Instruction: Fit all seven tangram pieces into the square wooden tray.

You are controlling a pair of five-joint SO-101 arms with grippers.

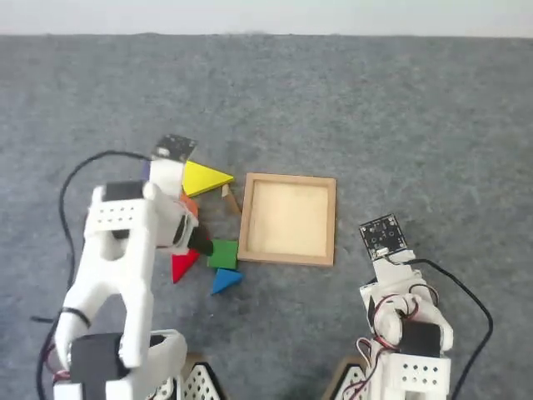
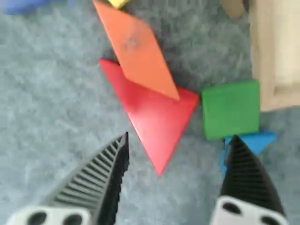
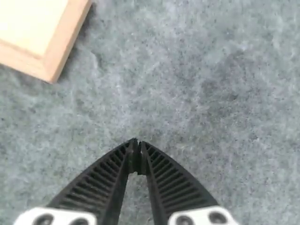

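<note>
The square wooden tray (image 1: 247,218) lies mid-table with nothing in it; one corner (image 3: 56,51) appears in the right wrist view. Left of it lie a yellow triangle (image 1: 204,178), a green square (image 1: 222,253), a blue triangle (image 1: 225,281) and a red triangle (image 1: 182,265). In the left wrist view an orange parallelogram (image 2: 138,49) overlaps the red triangle (image 2: 157,119), with the green square (image 2: 230,108) and blue triangle (image 2: 258,139) beside it. My left gripper (image 2: 180,140) hangs open above the red triangle. My right gripper (image 3: 137,143) is shut over bare carpet, near the tray's front right corner.
A small tan wooden piece (image 1: 229,197) lies against the tray's left side. A blue piece (image 2: 23,4) sits at the far edge of the left wrist view. Grey carpet (image 1: 400,117) covers the table, open behind and to the right of the tray.
</note>
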